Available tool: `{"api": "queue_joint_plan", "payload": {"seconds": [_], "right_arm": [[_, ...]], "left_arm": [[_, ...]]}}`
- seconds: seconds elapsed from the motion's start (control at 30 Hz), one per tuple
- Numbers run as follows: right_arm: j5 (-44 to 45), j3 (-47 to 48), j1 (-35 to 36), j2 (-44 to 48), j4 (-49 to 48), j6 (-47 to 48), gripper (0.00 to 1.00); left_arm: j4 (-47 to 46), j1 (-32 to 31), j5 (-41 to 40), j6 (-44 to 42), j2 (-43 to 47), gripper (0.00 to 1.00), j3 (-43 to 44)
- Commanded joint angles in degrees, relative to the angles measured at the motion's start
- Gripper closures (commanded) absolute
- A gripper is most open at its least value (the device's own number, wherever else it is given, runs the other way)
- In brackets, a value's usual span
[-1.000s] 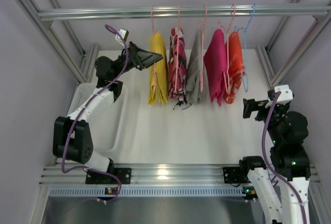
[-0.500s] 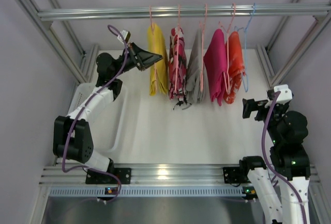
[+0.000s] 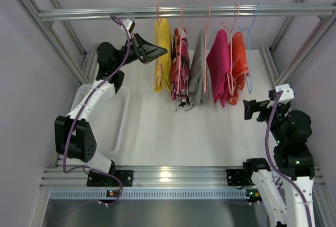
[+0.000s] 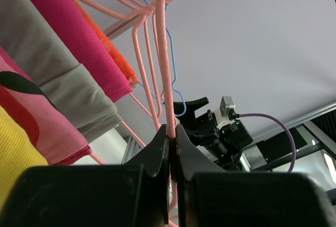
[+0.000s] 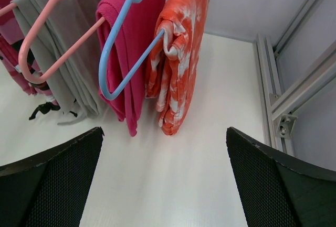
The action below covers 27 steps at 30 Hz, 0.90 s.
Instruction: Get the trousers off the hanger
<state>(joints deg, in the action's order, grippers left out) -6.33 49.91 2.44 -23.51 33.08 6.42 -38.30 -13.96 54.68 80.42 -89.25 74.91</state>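
Near on the right, the right fingers (image 5: 52,180) are spread wide above the tabletop (image 3: 184,132), holding nothing. Farther back on the left, the left fingers (image 4: 155,156) are clamped on the wire of a pink hanger (image 4: 164,54) carrying the yellow trousers (image 3: 164,75), leftmost in the row at the far rail (image 3: 105,13). To their right hang the patterned pair (image 3: 180,64), the grey pair (image 3: 198,75), the magenta pair (image 3: 219,69) and the orange pair (image 3: 238,64).

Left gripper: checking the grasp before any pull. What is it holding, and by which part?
The left gripper is shut on the pink hanger that carries the yellow trousers, pinching one thin wire arm of it.
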Motion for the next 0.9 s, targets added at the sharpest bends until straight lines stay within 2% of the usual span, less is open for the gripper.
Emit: {"api": "queue_joint_plan", "payload": {"seconds": [0.0, 0.17, 0.33, 0.53, 0.7, 0.8, 0.83, 0.87], "right_arm": [[-2.72, 1.95, -0.77, -0.66, -3.99, 0.35, 0.00], [-7.80, 3.61, -0.85, -1.72, -5.04, -1.05, 0.00], [-13.61, 4.93, -0.77, -3.11, -8.91, -3.33, 0.00], [-22.30, 9.32, -0.68, -9.79, -16.46, -11.85, 0.01], [-27.86, 13.28, 1.25, -16.65, -23.66, -22.13, 0.11], [-25.06, 17.14, 9.14, -21.83, -26.31, -24.08, 0.14], [-21.57, 19.76, 16.21, -24.72, -25.53, -22.34, 0.16], [-19.71, 21.00, 19.94, -26.05, -25.35, -21.71, 0.17]], "left_arm": [[-9.95, 0.07, -1.76, -6.15, 5.84, 1.00, 4.72], [-5.74, -0.02, -1.59, -9.22, 12.60, 1.00, 1.73], [3.82, -0.02, -0.45, -14.67, 21.03, 1.00, -3.19], [15.50, -0.02, -1.32, -21.35, 30.87, 1.00, -10.57], [23.71, -0.02, -5.45, -28.04, 36.86, 1.00, -13.12], [27.66, -0.02, -9.40, -29.62, 40.20, 1.00, -15.23], [28.89, -0.02, -10.63, -31.27, 41.51, 1.00, -15.76], [29.94, -0.02, -11.16, -32.42, 41.96, 1.00, -15.85]]}}
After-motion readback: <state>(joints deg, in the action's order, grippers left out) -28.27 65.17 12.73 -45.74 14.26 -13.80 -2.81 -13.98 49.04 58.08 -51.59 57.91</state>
